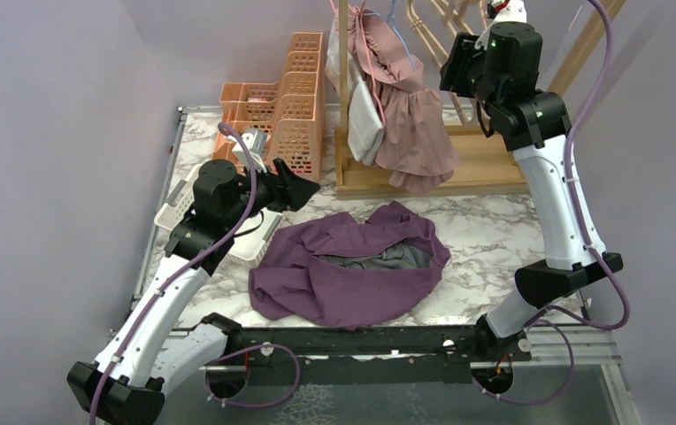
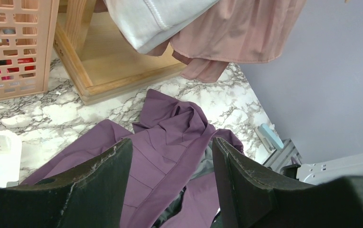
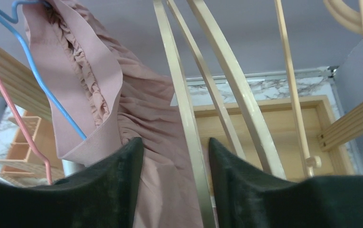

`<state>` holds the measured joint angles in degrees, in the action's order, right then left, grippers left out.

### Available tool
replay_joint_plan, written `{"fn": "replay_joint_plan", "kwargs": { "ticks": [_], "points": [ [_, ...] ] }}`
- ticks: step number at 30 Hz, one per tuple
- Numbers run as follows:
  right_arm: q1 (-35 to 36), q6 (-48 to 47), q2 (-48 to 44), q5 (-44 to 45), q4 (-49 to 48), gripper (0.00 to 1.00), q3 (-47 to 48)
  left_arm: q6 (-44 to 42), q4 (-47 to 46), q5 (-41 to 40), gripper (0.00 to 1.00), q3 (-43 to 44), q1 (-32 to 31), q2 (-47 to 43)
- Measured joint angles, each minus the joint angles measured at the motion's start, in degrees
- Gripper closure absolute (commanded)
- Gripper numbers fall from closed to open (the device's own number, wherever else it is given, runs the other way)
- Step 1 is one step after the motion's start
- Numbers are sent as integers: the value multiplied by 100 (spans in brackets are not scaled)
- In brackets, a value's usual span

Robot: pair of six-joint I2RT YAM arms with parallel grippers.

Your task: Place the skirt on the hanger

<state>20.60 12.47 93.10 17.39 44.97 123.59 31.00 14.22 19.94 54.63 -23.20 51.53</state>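
A purple skirt (image 1: pixel 352 266) with grey lining lies crumpled on the marble table in front of the arms. My left gripper (image 1: pixel 303 188) hovers open above its left edge with nothing between the fingers. In the left wrist view the skirt (image 2: pixel 170 118) lies below and beyond that gripper (image 2: pixel 172 145). My right gripper (image 1: pixel 452 66) is raised at the rack, open among several bare beige hangers (image 1: pixel 441 22). In the right wrist view one thin beige hanger bar (image 3: pixel 184 118) runs through the gap of that gripper (image 3: pixel 176 147); I cannot tell whether it touches a finger.
A pink skirt (image 1: pixel 414 124) hangs on a blue hanger (image 3: pixel 51 95) beside a white garment (image 1: pixel 365 115) on the wooden rack (image 1: pixel 485 168). Orange baskets (image 1: pixel 290 97) stand at the back left. A white tray (image 1: pixel 175 212) sits under the left arm.
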Motion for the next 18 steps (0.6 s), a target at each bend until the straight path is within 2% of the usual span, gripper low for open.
{"fn": "replay_joint_plan", "kwargs": {
  "ticks": [4,7,18],
  "points": [
    [-7,-142,2,-153,-35,81,0,0,0,0,35,0,0,0],
    [-9,-308,2,-354,-85,97,0,-2,0,0,35,0,0,-2],
    [-9,-979,-168,-487,-713,99,-280,-66,4,0,35,7,0,-9]
  ]
}}
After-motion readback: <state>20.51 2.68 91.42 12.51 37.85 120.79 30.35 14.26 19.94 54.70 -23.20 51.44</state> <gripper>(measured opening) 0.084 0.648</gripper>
